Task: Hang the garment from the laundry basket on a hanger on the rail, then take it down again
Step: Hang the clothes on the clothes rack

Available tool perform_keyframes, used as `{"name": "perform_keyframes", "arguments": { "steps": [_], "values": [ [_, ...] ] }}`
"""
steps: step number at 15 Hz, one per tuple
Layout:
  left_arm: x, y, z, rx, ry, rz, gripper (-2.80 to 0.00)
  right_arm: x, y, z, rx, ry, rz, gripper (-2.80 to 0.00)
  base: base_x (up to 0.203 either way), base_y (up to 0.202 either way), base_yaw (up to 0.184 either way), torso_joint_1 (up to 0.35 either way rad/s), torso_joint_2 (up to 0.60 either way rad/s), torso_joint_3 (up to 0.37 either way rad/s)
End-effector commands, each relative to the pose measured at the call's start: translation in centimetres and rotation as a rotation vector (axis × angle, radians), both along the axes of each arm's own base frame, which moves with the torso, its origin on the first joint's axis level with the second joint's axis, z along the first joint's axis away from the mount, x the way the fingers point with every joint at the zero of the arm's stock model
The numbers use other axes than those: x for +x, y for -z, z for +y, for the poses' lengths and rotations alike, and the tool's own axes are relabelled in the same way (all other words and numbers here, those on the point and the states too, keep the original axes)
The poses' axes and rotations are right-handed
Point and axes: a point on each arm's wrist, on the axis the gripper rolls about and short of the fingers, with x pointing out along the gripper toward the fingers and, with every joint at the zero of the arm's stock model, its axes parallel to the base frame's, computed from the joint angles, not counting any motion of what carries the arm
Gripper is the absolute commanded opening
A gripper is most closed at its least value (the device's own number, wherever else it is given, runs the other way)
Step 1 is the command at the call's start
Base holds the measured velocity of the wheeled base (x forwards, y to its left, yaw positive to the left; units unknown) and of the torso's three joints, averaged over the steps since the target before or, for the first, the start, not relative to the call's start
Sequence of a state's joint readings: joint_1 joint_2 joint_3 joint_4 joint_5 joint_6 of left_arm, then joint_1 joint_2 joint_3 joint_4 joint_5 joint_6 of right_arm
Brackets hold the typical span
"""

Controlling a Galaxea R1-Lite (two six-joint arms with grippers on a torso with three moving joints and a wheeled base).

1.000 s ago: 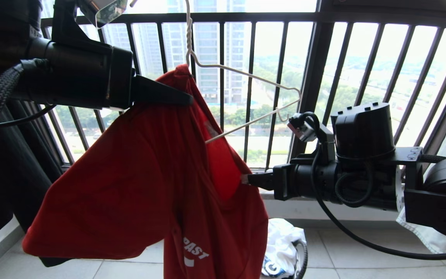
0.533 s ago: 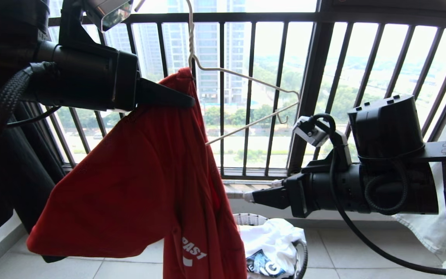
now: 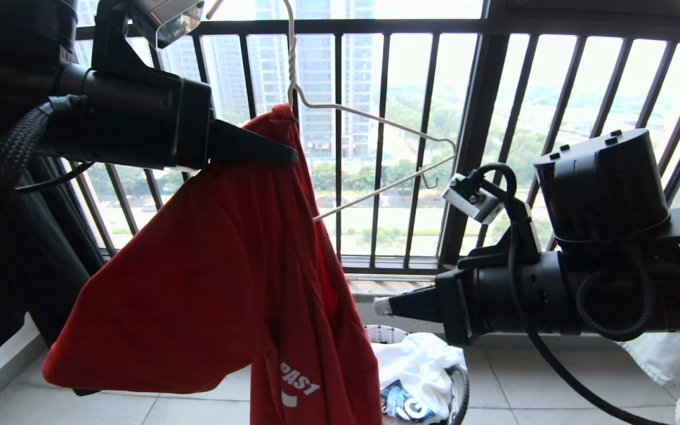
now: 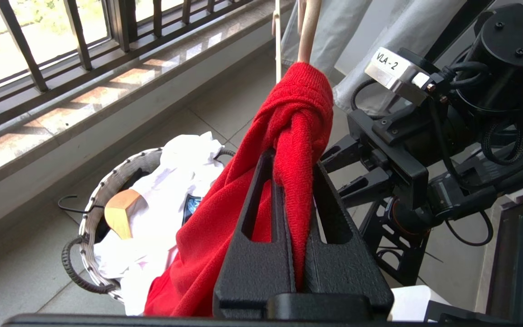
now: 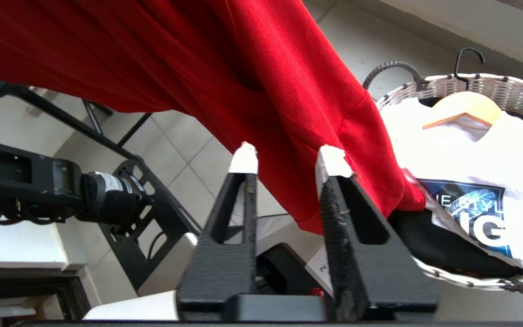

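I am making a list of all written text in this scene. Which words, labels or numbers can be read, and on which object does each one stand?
"VLA - 2": white tag on the right arm's wrist camera.
"PAST" (third letter unclear): white lettering low on the red T-shirt.
Large "G", or "IG" where more shows: blue graphic on the white shirt in the laundry basket; the smaller line above it is cut off, with only "E STYL" readable.
No other text can be read clearly.

Daylight falls through a dark barred window railing [image 3: 411,147] onto a pale tiled floor [image 3: 529,395].
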State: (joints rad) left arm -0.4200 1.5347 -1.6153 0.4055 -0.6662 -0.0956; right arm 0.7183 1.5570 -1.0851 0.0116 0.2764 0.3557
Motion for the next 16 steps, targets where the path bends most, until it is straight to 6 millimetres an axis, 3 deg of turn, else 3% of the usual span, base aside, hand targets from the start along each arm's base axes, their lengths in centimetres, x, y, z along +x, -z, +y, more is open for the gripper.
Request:
{"name": "perform_keyframes", "arguments": {
  "steps": [1,5,10,16],
  "values": [
    [-0.1,-0.1,0.0,-0.003,0.004,0.003,-2.8,0.4,0.7,1.3,0.036,0.002,0.058,-2.8,0.0,0.0,0.0,0.0,0.0,0.0],
    [-0.1,-0.1,0.0,-0.005,0.004,0.006,-2.8,0.2,2.2,3.5,0.041,-0.025,0.137,-2.8,0.0,0.0,0.0,0.0,0.0,0.0],
    [-0.1,-0.1,0.0,-0.004,0.006,0.004,-2.8,-0.3,2.8,4.4,0.042,-0.065,0.183,-2.8,0.0,0.0,0.0,0.0,0.0,0.0],
    [-0.5,-0.2,0.0,-0.008,0.011,0.001,-2.8,0.7,4.5,5.5,0.023,-0.051,0.218,-2.8,0.0,0.0,0.0,0.0,0.0,0.0]
  ]
}}
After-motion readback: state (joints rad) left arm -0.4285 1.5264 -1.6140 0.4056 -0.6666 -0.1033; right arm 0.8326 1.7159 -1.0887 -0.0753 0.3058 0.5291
